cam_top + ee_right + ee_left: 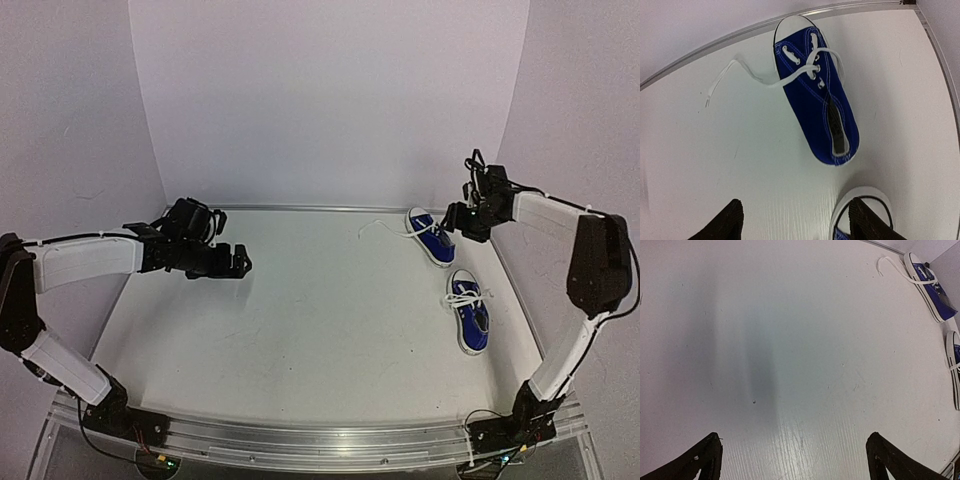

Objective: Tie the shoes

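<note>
White backdrop [330, 90] curved around a pale table [300, 340], from whose near edge two arms rose. The left arm [85, 262] reached over the left side, well apart from the work. Its left gripper [242, 263] hung spread wide and empty above bare table, probably waiting until a knot needed a second hold. The right arm [598, 260] bent over the far right corner. Its right gripper [450, 220], also wide open and holding nothing, hovered above the far shoe [432, 236], seemingly lining up on its loose lace. There were two shoes, both blue with white soles, lying along the right edge. The near shoe [470, 312] sat just beside the far one, not touching. One end of the far shoe's lace [735, 75] trailed off to the left, plainly untied. I could not tell whether the near shoe's bunched laces [462, 295] were knotted.
</note>
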Available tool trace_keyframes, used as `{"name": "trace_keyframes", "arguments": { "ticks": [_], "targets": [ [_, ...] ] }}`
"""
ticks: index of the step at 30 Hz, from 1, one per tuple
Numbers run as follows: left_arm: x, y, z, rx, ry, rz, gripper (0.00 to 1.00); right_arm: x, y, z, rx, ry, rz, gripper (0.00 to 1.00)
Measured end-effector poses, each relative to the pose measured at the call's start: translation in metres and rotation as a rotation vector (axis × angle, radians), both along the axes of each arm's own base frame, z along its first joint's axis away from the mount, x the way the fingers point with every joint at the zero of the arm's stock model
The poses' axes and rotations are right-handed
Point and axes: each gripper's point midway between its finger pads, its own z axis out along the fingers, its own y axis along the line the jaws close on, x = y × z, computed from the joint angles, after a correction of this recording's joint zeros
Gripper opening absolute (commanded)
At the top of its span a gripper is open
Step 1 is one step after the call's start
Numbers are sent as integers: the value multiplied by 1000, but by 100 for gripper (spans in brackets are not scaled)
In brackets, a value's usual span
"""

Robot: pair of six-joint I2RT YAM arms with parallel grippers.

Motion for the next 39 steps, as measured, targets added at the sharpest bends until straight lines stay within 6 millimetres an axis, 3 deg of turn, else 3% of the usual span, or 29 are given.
{"name": "trace_keyframes", "arguments": {
  "ticks": [5, 14, 18, 23, 29, 33, 36, 39],
  "targets": [
    [-3, -2, 5, -30, 3, -1, 100, 47, -2, -31, -45, 20, -9, 66],
    [-17, 3, 16, -73, -21, -4, 100, 90, -14, -78, -154, 62, -30, 62],
    [-18, 4, 16, -75, -25, -3, 100, 102, -17, -90, -192, 67, -27, 44],
    [-18, 4, 16, -75, -26, -3, 100, 104, -17, -106, -205, 93, -15, 2],
    [-18, 4, 16, -72, -27, -2, 100, 97, -13, -106, -139, 95, -12, 0],
    [-17, 4, 15, -67, -24, 0, 100, 70, 15, -94, -81, 110, 23, 0],
    [-13, 5, 16, -57, -32, 8, 100, 40, 60, -74, -52, 108, 76, 0],
    [-12, 6, 17, -49, -40, 8, 100, 8, 117, -46, -4, 78, 156, 0]
  ]
}}
